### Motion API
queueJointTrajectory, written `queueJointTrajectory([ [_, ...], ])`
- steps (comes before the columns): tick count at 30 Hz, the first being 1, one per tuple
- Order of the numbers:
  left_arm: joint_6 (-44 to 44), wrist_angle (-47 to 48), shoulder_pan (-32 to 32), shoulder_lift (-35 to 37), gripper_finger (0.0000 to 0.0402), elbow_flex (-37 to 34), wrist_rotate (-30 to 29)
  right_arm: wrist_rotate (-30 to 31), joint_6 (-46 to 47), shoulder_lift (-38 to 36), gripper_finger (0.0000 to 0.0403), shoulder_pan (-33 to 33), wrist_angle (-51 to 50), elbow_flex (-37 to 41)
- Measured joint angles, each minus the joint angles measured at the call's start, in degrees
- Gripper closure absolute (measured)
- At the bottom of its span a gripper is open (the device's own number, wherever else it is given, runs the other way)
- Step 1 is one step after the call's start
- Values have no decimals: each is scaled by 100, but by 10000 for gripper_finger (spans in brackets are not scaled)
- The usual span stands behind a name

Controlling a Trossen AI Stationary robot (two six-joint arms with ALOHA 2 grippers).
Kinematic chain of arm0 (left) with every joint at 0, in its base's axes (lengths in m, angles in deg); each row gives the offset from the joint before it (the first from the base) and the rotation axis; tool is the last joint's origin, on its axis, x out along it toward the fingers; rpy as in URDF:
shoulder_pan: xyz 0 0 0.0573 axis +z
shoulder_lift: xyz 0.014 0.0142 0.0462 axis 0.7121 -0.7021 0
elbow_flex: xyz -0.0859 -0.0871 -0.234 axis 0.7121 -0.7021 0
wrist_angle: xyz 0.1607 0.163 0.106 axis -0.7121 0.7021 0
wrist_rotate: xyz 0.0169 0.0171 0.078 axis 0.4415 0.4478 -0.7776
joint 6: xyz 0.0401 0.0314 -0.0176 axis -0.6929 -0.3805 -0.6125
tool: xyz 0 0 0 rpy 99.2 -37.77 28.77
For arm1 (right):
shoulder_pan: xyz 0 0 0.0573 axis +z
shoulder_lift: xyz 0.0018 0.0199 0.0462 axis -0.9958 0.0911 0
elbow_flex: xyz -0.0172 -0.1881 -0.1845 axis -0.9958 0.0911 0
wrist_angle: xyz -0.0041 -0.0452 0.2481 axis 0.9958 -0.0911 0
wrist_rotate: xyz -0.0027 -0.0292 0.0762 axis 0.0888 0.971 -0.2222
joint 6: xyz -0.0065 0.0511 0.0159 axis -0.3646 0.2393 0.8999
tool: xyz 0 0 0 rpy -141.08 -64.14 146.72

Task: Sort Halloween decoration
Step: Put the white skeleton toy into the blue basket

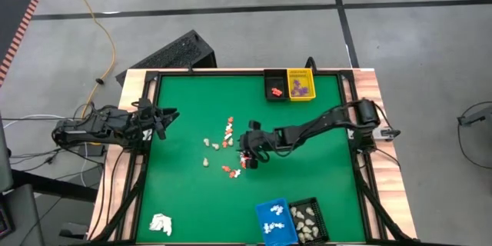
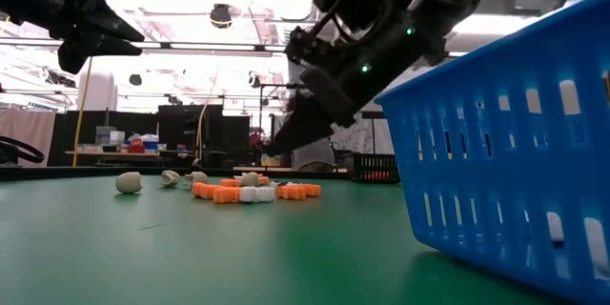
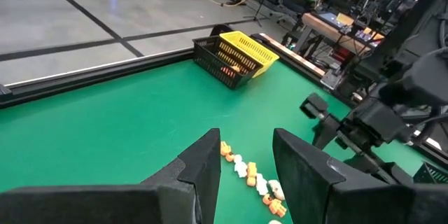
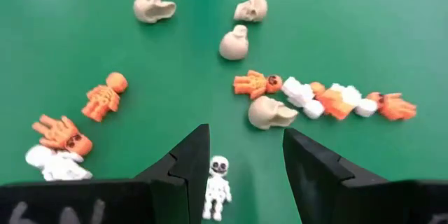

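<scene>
Little toys: I see the Halloween decoration (image 1: 224,144) lying loose in the middle of the green bench (image 1: 192,108). There are orange skeletons, white ones and beige skulls.
White skeleton: The white skeleton (image 4: 218,186) lies flat on the bench, right between my right fingers. Nothing touches it yet.
Right pincer: My right pincer (image 4: 240,171) hangs just over the pile with its fingers partly spread. It holds nothing.
Left pincer: My left pincer (image 3: 245,171) waits up high near the left edge of the bench. Its fingers are partly spread too, and it is empty.
How they feel: I think these toys are very light and hard, like plastic. I guess they are smooth, so they could slip or pop away if I squeeze off-centre.
Where to grab: I would pinch the white skeleton across its body, in the middle, not by its thin arms or legs.
Skulls: The beige skull (image 4: 270,113) nearby is round, so I think it may roll. It sits close to the orange skeleton (image 4: 256,83).
Bins: The blue basket (image 1: 274,221) and the black basket (image 1: 307,219) stand at the near edge. The yellow basket (image 1: 300,84) and another black bin (image 1: 274,85) stand at the far edge.
Watch out: The toys lie close together, so my fingers may bump a neighbour.
</scene>
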Motion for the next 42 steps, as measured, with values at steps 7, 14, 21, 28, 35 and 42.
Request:
queueJointTrajectory([
  [7, 13, -4, -1, -2, 281, -1, 1, -204, 118, 308, 228, -46, -71, -1],
  [14, 88, -4, -1, 0, 281, -1, 1, -219, 351, 547, 231, -76, -91, -21],
  [21, 151, -4, -1, 0, 281, -1, 1, -184, 429, 483, 288, -166, -304, -12],
  [28, 162, -6, 1, 0, 281, -1, -1, -181, 546, 474, 378, -219, -407, -12],
  [35, 164, -6, 1, 0, 281, -1, -4, -183, 467, 118, 391, -221, -384, 18],
  [42, 164, -32, 1, 0, 281, -1, -7, -320, 446, -788, 393, 13, -616, 5],
])
